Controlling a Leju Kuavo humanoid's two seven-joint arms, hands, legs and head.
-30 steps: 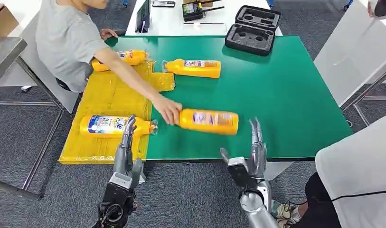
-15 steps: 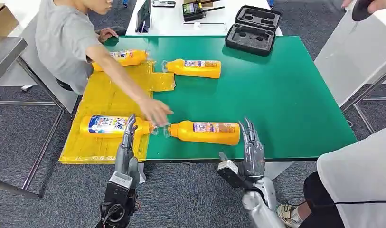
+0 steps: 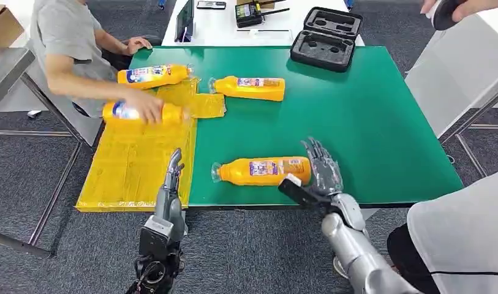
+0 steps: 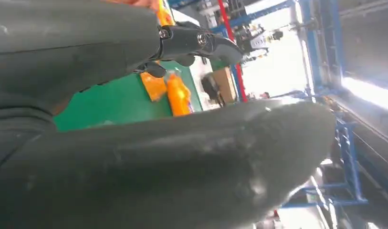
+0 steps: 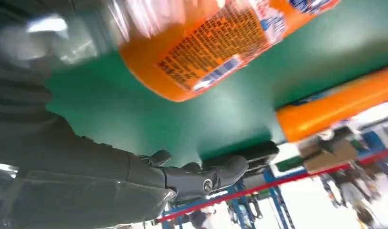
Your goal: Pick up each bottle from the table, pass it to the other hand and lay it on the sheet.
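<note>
the bench has a green top and stands in a busy room with a grey carpet floor and a white table behind it. a yellow sheet hangs over the bench's left edge. a black case lies open at the far edge. a person sits at the far left corner with a hand on a bottle lying on the sheet. another bottle lies at the far left corner, and one more lies just off the sheet's far end. the bottle to pick up lies on its side near the front edge, cap pointing to the sheet. the right hand is at its fat end, fingers spread, holding nothing yet, and it looks like it touches the bottle. it should reach around the middle of the bottle and squeeze slowly, because a round bottle can roll away. the left hand waits at the front edge over the sheet, fingers straight and close together, holding nothing. it should stay open to take the bottle.
</note>
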